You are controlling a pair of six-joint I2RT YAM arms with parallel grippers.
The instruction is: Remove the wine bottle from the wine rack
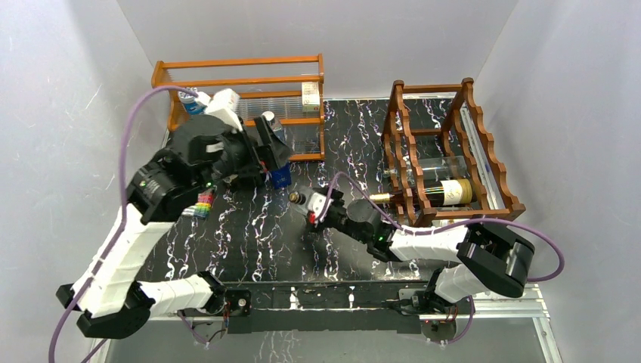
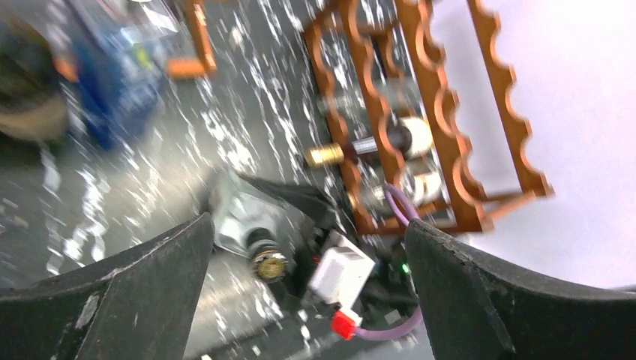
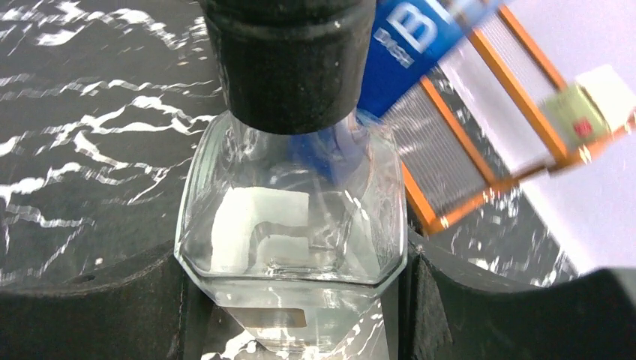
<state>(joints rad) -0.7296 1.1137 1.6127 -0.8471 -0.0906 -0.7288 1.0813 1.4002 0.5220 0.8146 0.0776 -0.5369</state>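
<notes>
The dark reddish-brown wine rack point(image 1: 462, 214) stands at the right of the table. A dark wine bottle point(image 1: 446, 191) with a cream label and gold foil neck lies in it, its neck pointing left. A clear bottle point(image 1: 435, 166) lies in the slot behind it. My right gripper point(image 1: 311, 208) is shut on a clear glass bottle point(image 3: 292, 225) with a black cap point(image 1: 296, 198), held low over the table left of the rack. My left gripper point(image 1: 276, 160) is open and empty by the orange shelf. The left wrist view shows the rack point(image 2: 461, 217) and the gold neck point(image 2: 326, 155).
An orange wooden shelf point(image 1: 242, 79) with clear slats stands at the back left, holding small items. A blue bottle point(image 1: 281, 176) sits under the left gripper and also shows in the right wrist view point(image 3: 405, 45). White walls close in on both sides.
</notes>
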